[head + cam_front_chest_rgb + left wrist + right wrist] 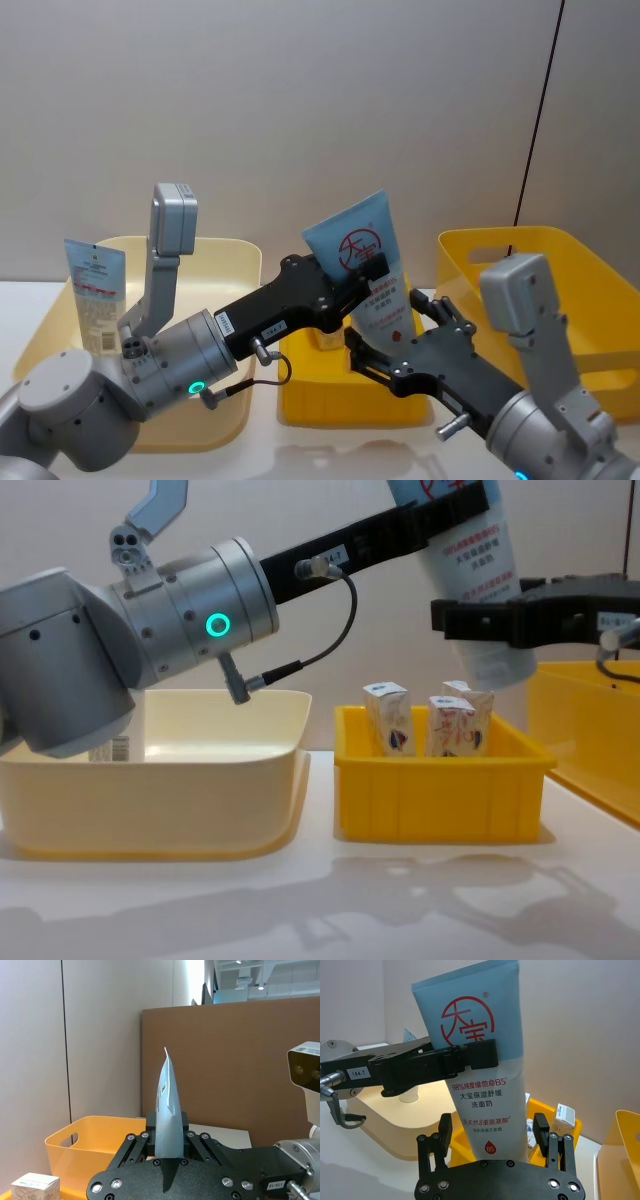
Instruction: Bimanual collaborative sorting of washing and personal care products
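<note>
The large squeeze tube (362,245) is up in the air over the small yellow bin (440,790) in the middle of the table (320,900), standing nearly upright with its flat crimped end on top and leaning a little toward the robot's left. The left gripper (360,278) reaches in from the robot's left and is clamped across the tube's pale-blue upper part, just under the red round mark. From that arm's wrist camera the tube (167,1110) shows edge-on, pinched between the two fingers. The right gripper (398,335) comes in from the robot's right, lower down. It straddles the tube's white lower part with its fingers (445,1132) spread, one on each side. From its own wrist camera a sliver of space seems to remain between each finger and the tube, so it looks released rather than gripping, though the chest camera shows it too side-on to be sure of that gap. Below, three small upright cartons (385,715) stand close together inside the small yellow bin, white with blue and red print. To the robot's left sits a wide cream bin (150,800), touching or just beside the small one, and a second tube (95,290) stands at its far left corner. A large yellow bin (590,290) with a handle slot stands to the right.
</note>
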`<action>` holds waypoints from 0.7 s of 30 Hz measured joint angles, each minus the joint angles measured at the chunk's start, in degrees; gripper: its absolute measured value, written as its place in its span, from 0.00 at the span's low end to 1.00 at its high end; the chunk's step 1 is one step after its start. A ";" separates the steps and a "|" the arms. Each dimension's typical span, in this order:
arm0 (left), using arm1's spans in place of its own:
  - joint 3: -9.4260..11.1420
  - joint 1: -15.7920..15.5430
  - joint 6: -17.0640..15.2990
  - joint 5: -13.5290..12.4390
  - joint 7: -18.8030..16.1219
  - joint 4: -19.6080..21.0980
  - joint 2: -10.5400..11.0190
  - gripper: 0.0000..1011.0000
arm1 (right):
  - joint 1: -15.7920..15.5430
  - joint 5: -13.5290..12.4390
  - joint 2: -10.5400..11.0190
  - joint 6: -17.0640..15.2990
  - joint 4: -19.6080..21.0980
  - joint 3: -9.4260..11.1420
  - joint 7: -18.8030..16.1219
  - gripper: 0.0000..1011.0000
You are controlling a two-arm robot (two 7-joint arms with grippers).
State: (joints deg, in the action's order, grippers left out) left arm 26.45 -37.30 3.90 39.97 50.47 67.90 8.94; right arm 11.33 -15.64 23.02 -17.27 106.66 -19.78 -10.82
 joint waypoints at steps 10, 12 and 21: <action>0.00 0.00 0.00 -0.01 0.00 0.00 0.00 0.24 | 1.30 2.78 -0.74 0.03 -1.29 -1.46 1.09 0.95; 0.00 0.00 0.00 -0.01 0.00 0.00 0.00 0.24 | 1.51 3.18 -0.85 0.04 -1.46 -1.70 1.23 0.91; -0.01 0.00 0.01 -0.01 -0.01 0.00 0.01 0.24 | 2.02 4.38 -1.15 0.09 -2.01 -2.28 1.70 0.70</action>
State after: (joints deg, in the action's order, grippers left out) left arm 26.43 -37.30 3.91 39.96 50.46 67.90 8.95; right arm 13.35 -11.26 21.87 -17.19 104.66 -22.06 -9.12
